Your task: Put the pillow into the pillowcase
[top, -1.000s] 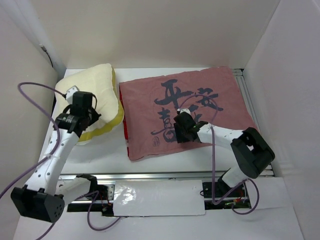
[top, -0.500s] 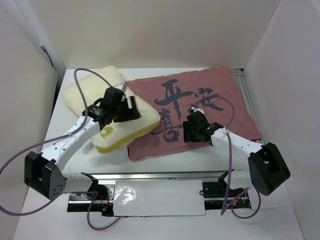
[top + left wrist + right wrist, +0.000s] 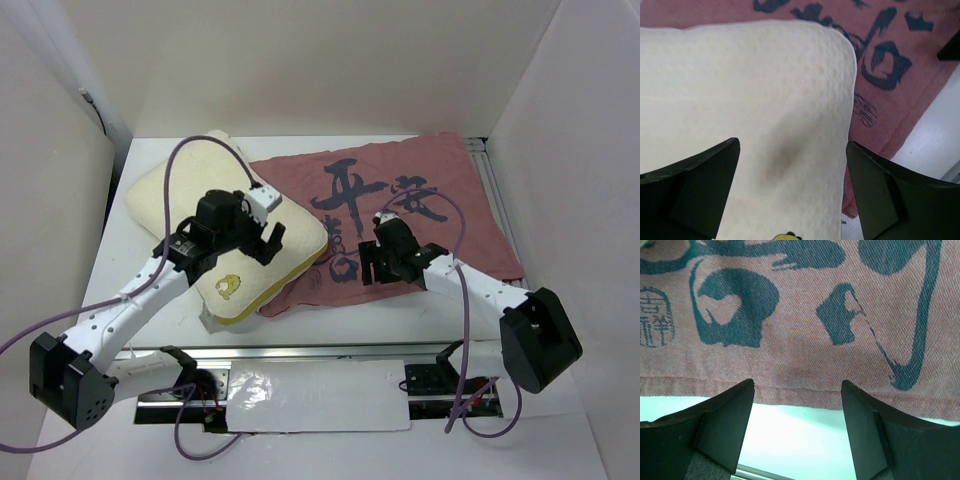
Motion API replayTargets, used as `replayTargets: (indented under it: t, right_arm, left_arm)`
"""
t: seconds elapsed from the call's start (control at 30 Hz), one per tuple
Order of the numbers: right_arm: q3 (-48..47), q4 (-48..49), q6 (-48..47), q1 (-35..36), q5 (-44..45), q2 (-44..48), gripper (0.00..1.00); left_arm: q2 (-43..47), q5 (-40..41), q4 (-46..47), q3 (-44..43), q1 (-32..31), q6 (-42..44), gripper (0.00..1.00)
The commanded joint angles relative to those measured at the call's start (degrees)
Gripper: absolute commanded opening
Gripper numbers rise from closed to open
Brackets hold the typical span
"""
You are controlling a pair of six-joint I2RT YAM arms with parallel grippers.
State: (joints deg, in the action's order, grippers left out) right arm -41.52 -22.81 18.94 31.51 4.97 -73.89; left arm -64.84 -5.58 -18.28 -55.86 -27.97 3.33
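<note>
Cream pillow (image 3: pixel 175 190) lies left, its right corner lapping the left edge of the pillowcase (image 3: pixel 450 170), whose long axis runs left-right; left gripper (image 3: pixel 792 150) spread wide over pillow top, clasping nothing; right gripper (image 3: pixel 797 385) wide, empty, above near hem; mouth edge unclear

Hemmed in left, back and right by white walls (image 3: pixel 45 200), with a metal rail (image 3: pixel 330 350) along the near edge of the table (image 3: pixel 330 322). Room to pass on the bare strip between that rail and the near hem of the pillowcase (image 3: pixel 300 175), partly taken up by the right gripper (image 3: pixel 368 265), fingers spread. Blocked at the pillowcase's left side by the pillow (image 3: pixel 160 205) lying over it, left gripper (image 3: pixel 262 240) above.
</note>
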Motion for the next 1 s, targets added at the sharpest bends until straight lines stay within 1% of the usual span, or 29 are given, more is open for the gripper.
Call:
replayTargets:
  t: [0.0, 0.07, 0.1, 0.13, 0.17, 0.2, 0.27, 0.3, 0.37, 0.43, 0.5, 0.53, 0.57, 0.6, 0.63, 0.67, 0.7, 0.73, 0.8, 0.83, 0.9, 0.93, 0.97]
  right_arm:
    - [-3.57, 0.92, -1.54, 0.13, -1.19, -0.47, 0.77]
    - [-3.57, 0.92, -1.54, 0.66, -1.19, -1.00, 0.77]
    - [-3.57, 0.92, -1.54, 0.66, -1.80, -1.52, 0.77]
    - [-3.57, 0.92, -1.01, 0.66, -1.81, -1.52, 0.77]
    - [-3.57, 1.45, -1.01, 0.66, -2.33, -2.13, 0.77]
    - [-3.57, 1.45, -1.01, 0.66, -2.34, -3.01, 0.79]
    - [-4.36, 1.45, -1.01, 0.66, -2.95, -4.15, 0.79]
    - [-4.97, 1.45, -1.01, 0.66, -2.95, -4.77, 0.79]
    - [-5.50, 1.97, -1.01, 0.66, -2.95, -5.57, 0.79]
    - [-5.50, 1.98, -1.01, 1.19, -2.95, -5.57, 0.79]
    - [-5.50, 2.59, -1.01, 1.19, -2.95, -5.57, 0.80]
    - [-6.11, 2.59, -1.01, 1.19, -2.95, -5.57, 0.80]
    - [-6.12, 1.90, -1.01, 1.19, -2.43, -4.70, 0.80]
    - [-6.12, 1.89, -1.01, 1.19, -1.90, -4.69, 0.80]
    - [-6.12, 1.89, -0.49, 1.19, -1.29, -4.69, 0.81]
    - [-6.12, 1.28, -0.48, 1.19, -0.59, -3.12, 0.81]
    - [-6.12, 1.27, -0.48, 1.71, -0.58, -2.50, 0.81]
    - [-6.12, 1.27, -0.48, 1.72, -0.58, -1.88, 0.81]
    - [-6.64, 1.27, -0.48, 2.33, -0.58, -0.65, 0.81]
    - [-7.52, 1.27, -0.48, 3.29, -0.58, -0.64, 0.81]
    - [-8.92, 1.27, -1.62, 5.13, -0.58, -0.64, 0.80]
    - [-10.67, 1.97, -1.62, 5.75, -0.58, -0.64, 0.80]
    - [-11.56, 2.67, -1.62, 6.28, -0.58, -1.17, 0.80]
  left_arm:
    - [-2.30, -6.46, 2.38, 4.77, -0.68, 7.04, 1.00]
    - [-3.01, -2.62, 3.34, 6.10, -1.30, 5.81, 1.00]
    - [-3.01, -1.46, 5.34, 7.85, -0.43, 4.15, 1.00]
    - [-3.01, -1.45, 5.36, 8.82, -0.42, 4.14, 1.00]
    - [-2.49, -5.01, 6.49, 9.70, 0.10, 3.53, 1.00]
    - [-2.49, -6.53, 6.51, 10.84, 0.71, 2.83, 1.00]
    - [-1.96, -7.68, 8.25, 12.43, 0.72, 1.16, 1.00]
    - [-1.96, -8.30, 10.61, 15.05, 0.72, -0.33, 1.00]
    - [-1.96, -8.83, 12.74, 17.52, 0.72, -1.57, 0.99]
    - [-4.32, -7.78, 13.45, 18.33, 0.72, -2.71, 0.95]
    - [-8.00, -7.07, 10.91, 15.44, 0.72, -2.72, 0.77]
    - [-11.94, -5.77, 9.68, 13.95, 0.72, -2.72, 0.68]
    - [-14.94, -3.67, 7.76, 11.84, 0.72, -2.72, 0.42]
    - [-14.97, -3.64, 6.78, 10.95, 0.72, -2.72, 0.27]
    - [-15.84, -0.69, 6.77, 10.16, 0.72, -3.24, 0.03]
    - [-15.84, 0.65, 6.77, 9.54, 0.72, -4.46, 0.00]
    - [-14.80, 1.79, 7.47, 9.54, 0.72, -4.48, 0.00]
    - [-13.49, 4.85, 7.99, 9.01, 0.72, -5.43, 0.00]
    - [-7.87, 8.90, 8.78, 7.00, 0.72, -9.29, 0.00]
    - [-5.85, 12.40, 8.79, 5.77, 0.72, -10.96, 0.00]
    - [-0.32, 17.60, 6.34, -0.28, 1.24, -17.11, 0.00]
    - [1.19, 21.54, 5.03, -2.66, 1.25, -20.61, 0.00]
    - [2.34, 27.67, 1.53, -7.38, 2.12, -25.78, 0.00]
